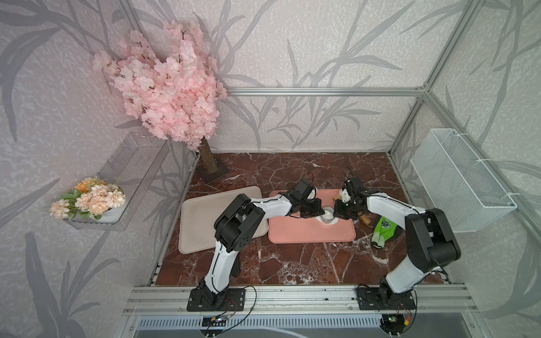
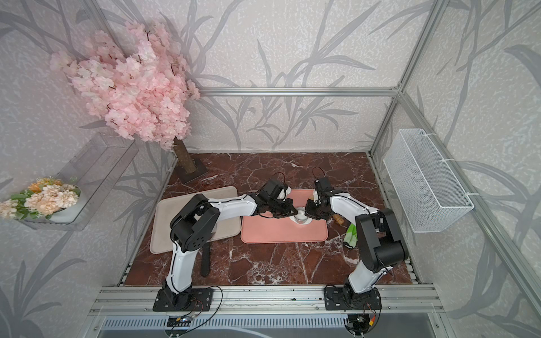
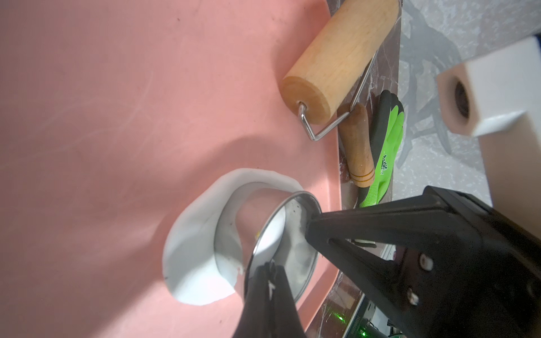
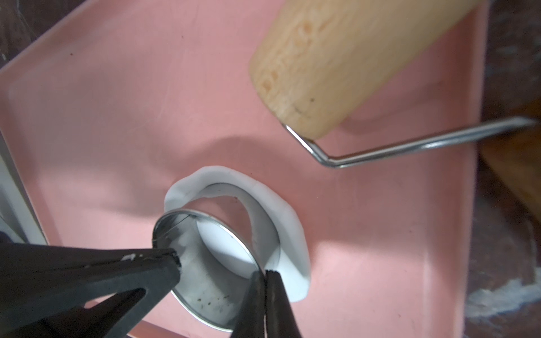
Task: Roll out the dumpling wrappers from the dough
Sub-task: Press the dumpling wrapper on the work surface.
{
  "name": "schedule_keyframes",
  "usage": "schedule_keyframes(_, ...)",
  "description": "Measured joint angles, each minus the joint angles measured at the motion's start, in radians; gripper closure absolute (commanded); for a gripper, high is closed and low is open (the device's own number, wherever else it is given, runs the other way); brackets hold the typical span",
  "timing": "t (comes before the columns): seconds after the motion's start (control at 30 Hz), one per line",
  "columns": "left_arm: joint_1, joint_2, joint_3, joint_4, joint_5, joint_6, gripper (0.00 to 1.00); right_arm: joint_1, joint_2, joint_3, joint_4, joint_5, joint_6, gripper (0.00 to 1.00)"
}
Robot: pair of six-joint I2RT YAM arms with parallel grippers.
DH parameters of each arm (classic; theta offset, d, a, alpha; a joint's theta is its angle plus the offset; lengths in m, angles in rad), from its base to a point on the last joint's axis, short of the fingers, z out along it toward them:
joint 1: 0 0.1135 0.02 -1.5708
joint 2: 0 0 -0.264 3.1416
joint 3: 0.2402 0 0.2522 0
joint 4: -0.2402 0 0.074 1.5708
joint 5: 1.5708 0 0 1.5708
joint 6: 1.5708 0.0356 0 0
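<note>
The dough is a thin white sheet with an uneven edge, lying flat on the pink mat. A shiny metal ring cutter stands on it. Inside the ring shows a round white patch; I cannot tell whether it is a dumpling wrapper cut free of the sheet. My left gripper is shut on the ring's wall at one side. My right gripper is shut on the wall at the opposite side. In both top views the two grippers meet over the cutter.
A tan wooden roller with a wire frame lies on the mat's far right edge, close to the cutter. A green and black glove lies on the marble beside it. A beige tray sits left of the mat. A blossom tree stands back left.
</note>
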Motion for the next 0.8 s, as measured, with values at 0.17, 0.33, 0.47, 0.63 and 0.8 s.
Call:
schedule_keyframes(0.17, 0.003, -0.006, -0.011, 0.008, 0.001, -0.005, 1.0, -0.008, 0.0, -0.004, 0.007, -0.016, -0.004, 1.0)
schedule_keyframes(0.33, 0.004, -0.007, -0.012, 0.01, 0.0, -0.006, 1.0, -0.011, 0.002, -0.004, 0.008, -0.024, -0.005, 1.0)
schedule_keyframes(0.47, 0.004, -0.007, -0.012, 0.01, 0.0, -0.006, 1.0, -0.011, 0.002, -0.004, 0.009, -0.025, -0.005, 1.0)
schedule_keyframes(0.63, 0.005, -0.007, -0.012, 0.009, 0.001, -0.006, 1.0, -0.011, 0.002, -0.003, 0.009, -0.025, -0.004, 1.0)
schedule_keyframes(0.8, 0.006, -0.007, -0.012, 0.008, 0.001, -0.006, 1.0, -0.011, 0.003, -0.003, 0.008, -0.025, -0.004, 1.0)
